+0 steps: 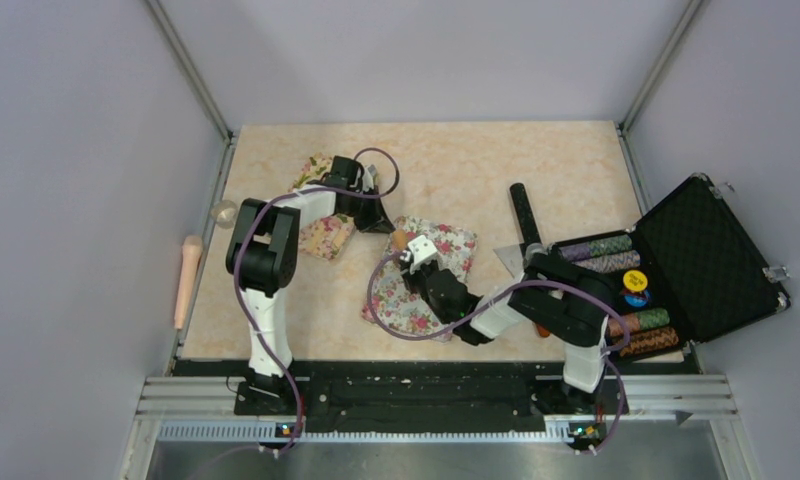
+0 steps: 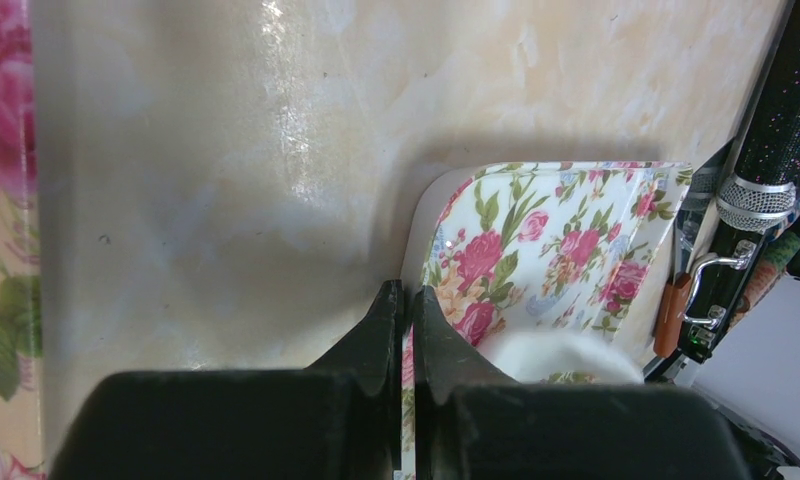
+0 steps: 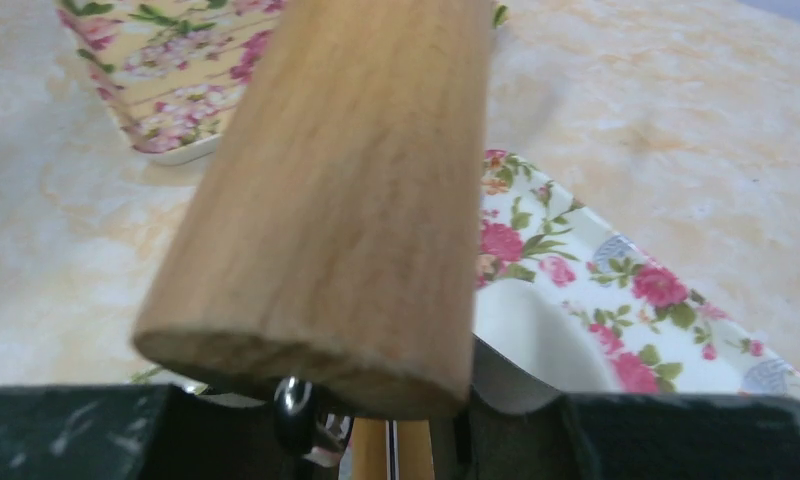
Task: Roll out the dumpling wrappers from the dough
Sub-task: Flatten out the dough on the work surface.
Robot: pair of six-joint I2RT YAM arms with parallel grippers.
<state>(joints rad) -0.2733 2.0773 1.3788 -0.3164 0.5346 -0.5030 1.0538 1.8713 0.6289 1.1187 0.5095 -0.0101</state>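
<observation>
A floral tray lies mid-table. A flat white piece of dough lies on it, also seen in the left wrist view. Only part of the dough shows, so I cannot tell its full shape. My right gripper is over the tray, shut on a wooden rolling pin. The pin's end points toward the far left, and the dough sits just right of the pin. My left gripper is shut on the edge of the floral tray, at its far-left corner.
A smaller floral plate lies under the left arm. An open black case of poker chips stands at the right edge. A black cylinder lies to the right of the tray. A second rolling pin lies off the table's left edge.
</observation>
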